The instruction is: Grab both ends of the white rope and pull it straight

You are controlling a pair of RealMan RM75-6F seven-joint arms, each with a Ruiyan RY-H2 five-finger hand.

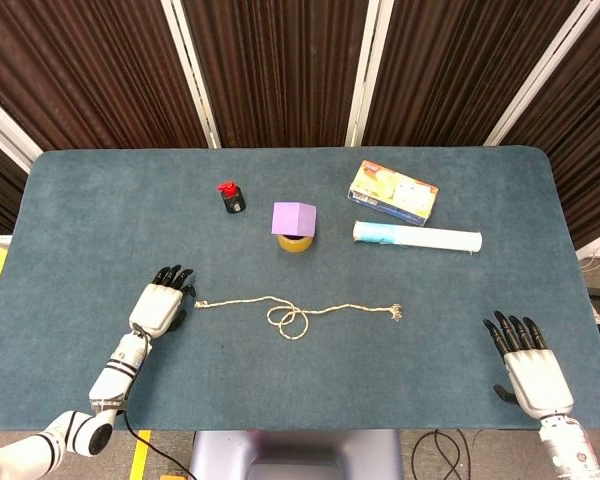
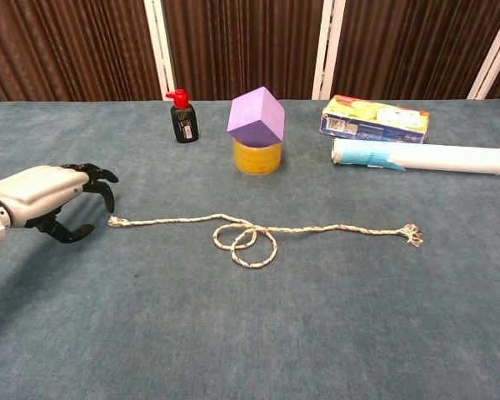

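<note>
A white rope (image 1: 298, 311) (image 2: 258, 232) lies across the middle of the blue table, with a double loop near its centre and frayed ends at left (image 2: 114, 222) and right (image 2: 412, 235). My left hand (image 1: 160, 303) (image 2: 48, 197) hovers just left of the rope's left end, fingers apart and curved, holding nothing. My right hand (image 1: 531, 369) rests open at the table's front right corner, well away from the rope's right end (image 1: 395, 313). The chest view does not show the right hand.
Behind the rope stand a small black bottle with a red cap (image 1: 231, 197) (image 2: 182, 116), a purple cube on a yellow tape roll (image 1: 295, 225) (image 2: 257, 132), a colourful box (image 1: 393, 192) (image 2: 373, 118) and a white rolled tube (image 1: 417, 237) (image 2: 421, 156).
</note>
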